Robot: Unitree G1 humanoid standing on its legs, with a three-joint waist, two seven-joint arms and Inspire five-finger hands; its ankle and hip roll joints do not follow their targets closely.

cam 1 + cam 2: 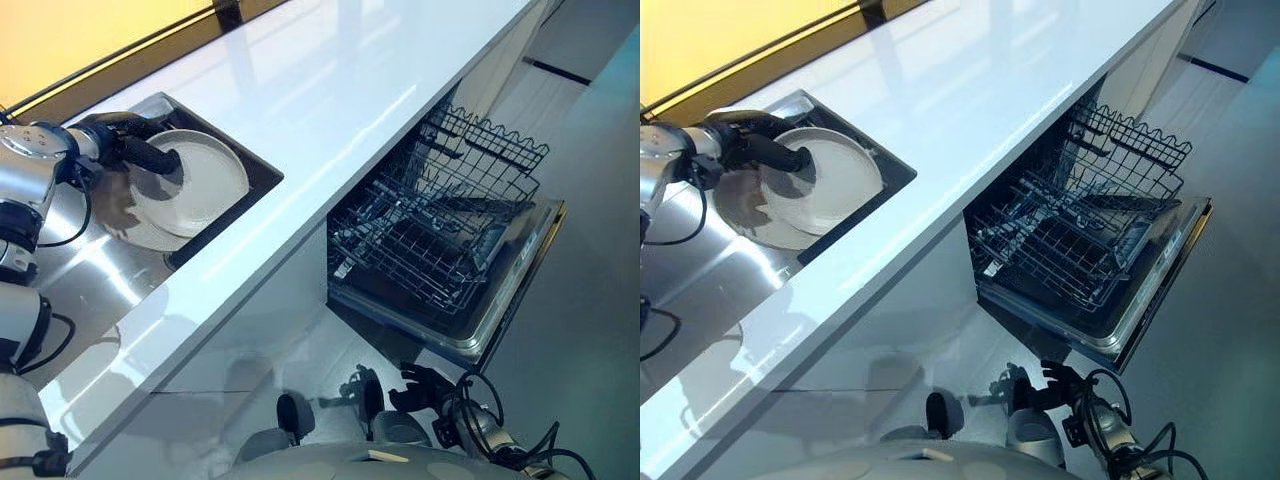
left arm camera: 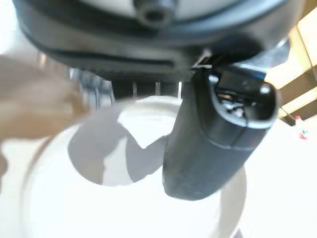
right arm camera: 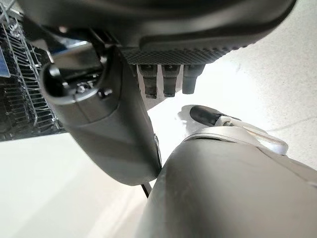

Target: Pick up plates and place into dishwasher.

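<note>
A white plate (image 1: 205, 180) stands tilted in the sink (image 1: 100, 280) at the left, on top of a second white plate (image 1: 150, 235) lying below it. My left hand (image 1: 140, 150) grips the tilted plate at its rim. In the left wrist view its thumb (image 2: 213, 144) lies across the plate's face (image 2: 124, 198), with the fingers curled behind the rim. The dishwasher (image 1: 510, 300) stands open under the counter at the right, its wire rack (image 1: 440, 230) pulled out and bare. My right hand (image 1: 420, 385) hangs low near the floor with relaxed fingers, holding nothing.
A long white counter (image 1: 330, 110) runs diagonally between the sink and the dishwasher. The lowered dishwasher door juts out over the grey floor (image 1: 590, 250). A second wire rack (image 1: 490, 140) sits higher, behind the first.
</note>
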